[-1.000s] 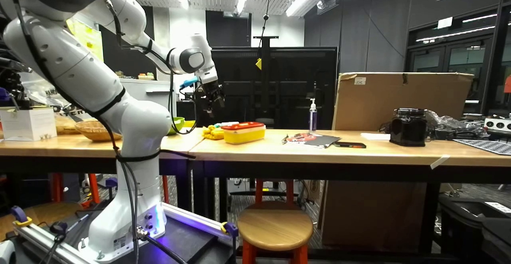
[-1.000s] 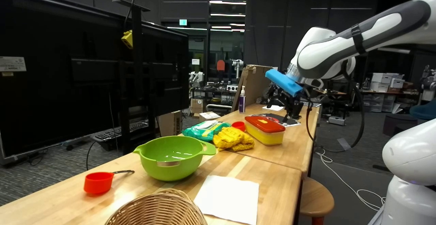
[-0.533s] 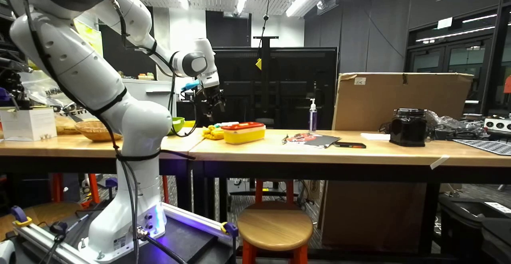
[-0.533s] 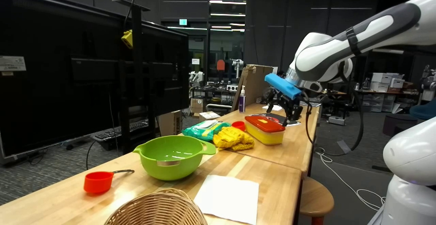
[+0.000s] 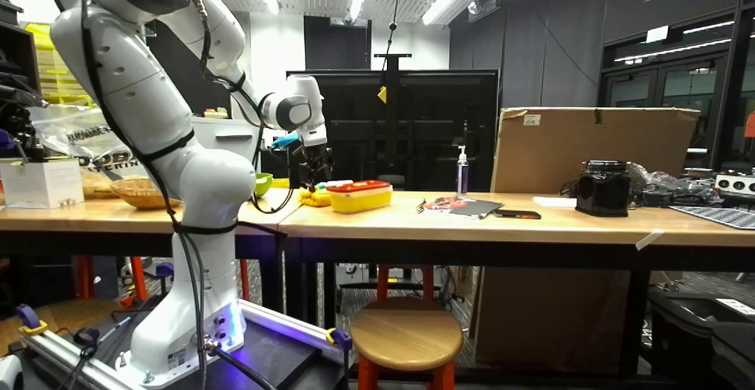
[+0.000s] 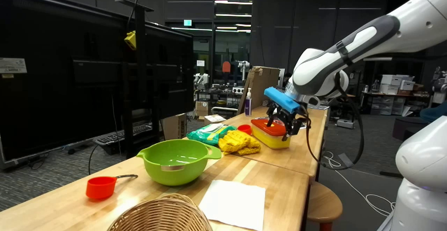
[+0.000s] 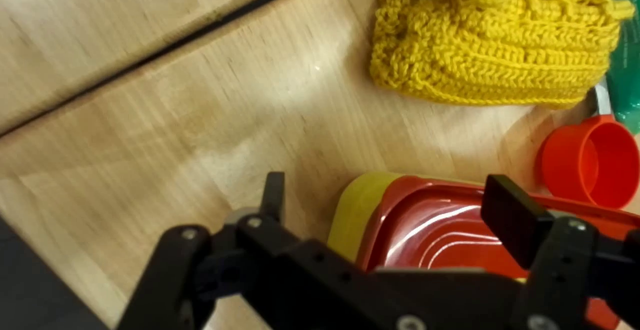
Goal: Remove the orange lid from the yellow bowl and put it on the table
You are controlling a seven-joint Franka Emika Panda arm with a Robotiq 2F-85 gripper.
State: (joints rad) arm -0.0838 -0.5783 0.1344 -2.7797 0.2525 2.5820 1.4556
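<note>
Before you close the gripper (image 7: 387, 197), check its bearing on the orange lid (image 7: 440, 225), which sits on the yellow bowl (image 5: 361, 200), a box-shaped container. The jaws are spread and hold nothing. In the wrist view, the lid lies mostly to the right of the jaws' midline: one finger (image 7: 273, 195) hangs over bare table (image 7: 280, 105) off the short end, and the opposite finger (image 7: 507, 217) hides part of the lid. The long axis also runs off to the right, so the line between the fingertips follows length, not width. This alignment probably suits a pinch on the short-end rim; a grip across the width would call for a wrist turn. Whether a fingertip touches the lid cannot be told. Allow for the red cup (image 7: 590, 163) just beside the long side and the yellow knitted cloth (image 7: 500, 45) near it; both may obstruct a lowered finger. For set-down, use the bare wood between the short end and the seam (image 7: 175, 44), away from the table's edge at lower left.
</note>
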